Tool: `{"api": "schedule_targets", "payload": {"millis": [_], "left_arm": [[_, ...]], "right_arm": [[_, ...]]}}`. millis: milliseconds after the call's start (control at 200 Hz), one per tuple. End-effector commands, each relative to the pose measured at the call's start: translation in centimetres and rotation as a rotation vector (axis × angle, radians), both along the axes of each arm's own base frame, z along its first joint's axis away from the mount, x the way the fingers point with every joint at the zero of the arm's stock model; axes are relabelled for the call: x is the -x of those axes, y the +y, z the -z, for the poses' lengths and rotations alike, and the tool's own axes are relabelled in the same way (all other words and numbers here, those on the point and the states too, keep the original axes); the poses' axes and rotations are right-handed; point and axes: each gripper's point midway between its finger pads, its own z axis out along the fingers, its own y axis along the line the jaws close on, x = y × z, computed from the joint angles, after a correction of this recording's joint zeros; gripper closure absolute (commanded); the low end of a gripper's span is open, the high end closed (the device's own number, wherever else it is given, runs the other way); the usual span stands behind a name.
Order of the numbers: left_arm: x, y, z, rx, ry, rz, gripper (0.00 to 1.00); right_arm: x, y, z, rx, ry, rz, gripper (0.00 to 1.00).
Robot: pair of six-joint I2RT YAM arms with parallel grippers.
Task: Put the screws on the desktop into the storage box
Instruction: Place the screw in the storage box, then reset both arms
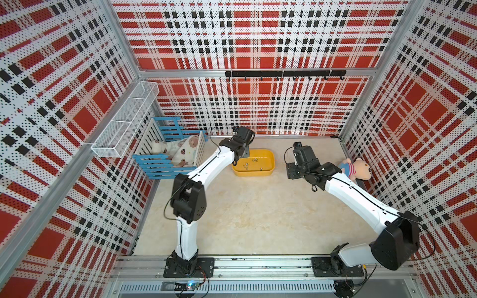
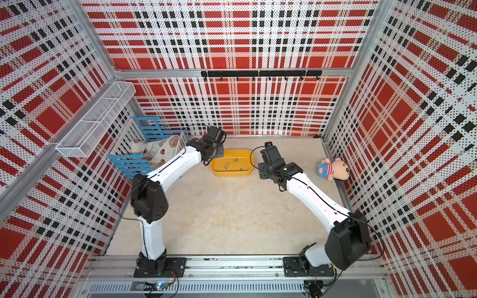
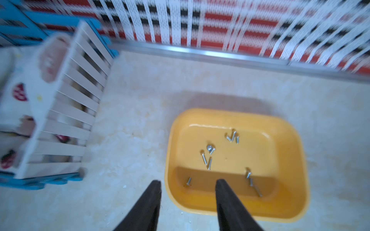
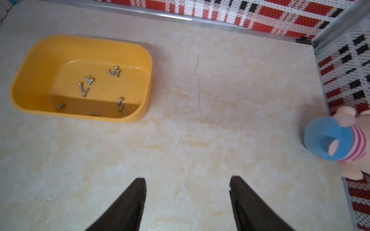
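So the left end effector (image 3: 188,181) hangs released and empty over the storage box (image 3: 230,113) rim, so it's nearer. The right end effector (image 4: 187,178) is spread wide and empty over the bench (image 4: 200,140). The screws (image 3: 208,158) all seem to lie inside the box.

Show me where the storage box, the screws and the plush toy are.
storage box (image 1: 254,173): in a top view, its front wall.
screws (image 3: 204,159): left wrist view, one screw's shank inside the box.
plush toy (image 1: 361,169): in a top view, its peach head.
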Motion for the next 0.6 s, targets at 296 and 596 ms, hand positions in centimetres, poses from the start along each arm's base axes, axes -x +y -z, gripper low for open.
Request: {"api": "schedule_targets", "payload": {"millis": [296,596], "left_arm": [[10.5,16.1,-2.9,0.039,-0.539,-0.418,0.11],[14.8,20.8,4.4,-0.133,-0.539,-0.617,0.05]], "right_arm": [[0.9,-7.7,-1.7,0.094,-0.483,0.194,0.07],[0.9,-14.2,5.7,0.012,-0.563,0.37,0.03]]}}
